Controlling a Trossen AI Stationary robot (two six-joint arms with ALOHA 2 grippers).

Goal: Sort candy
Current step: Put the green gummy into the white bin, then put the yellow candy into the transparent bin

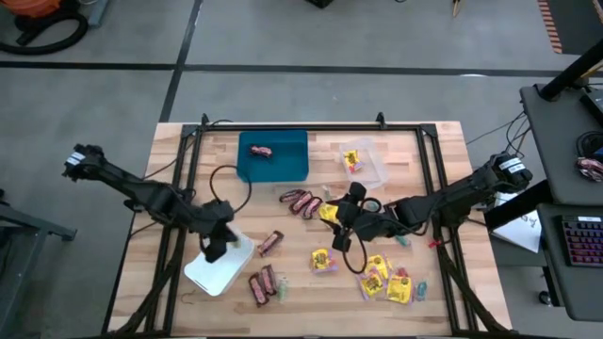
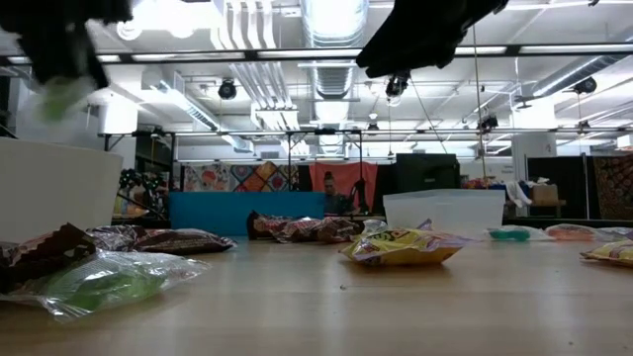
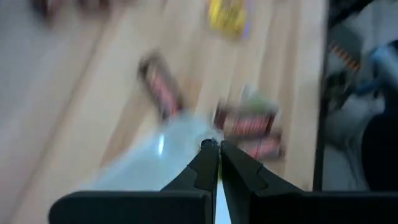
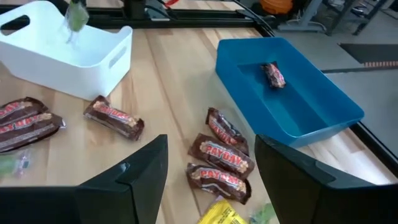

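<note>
The left gripper, clenched on a green sweet, hung over the white tray, so release came next; the right gripper stood released above scattered candy.

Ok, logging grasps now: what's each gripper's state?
Left gripper: shut on a small green sweet, above the white tray.
Right gripper: open, empty.

We see two slim, dark, jointed arms of matte black segments, the left arm trailing a thin black looping cable, the right arm ending at a pale-marked outer joint, each tipped with flat, wedge-shaped black fingers.
</note>
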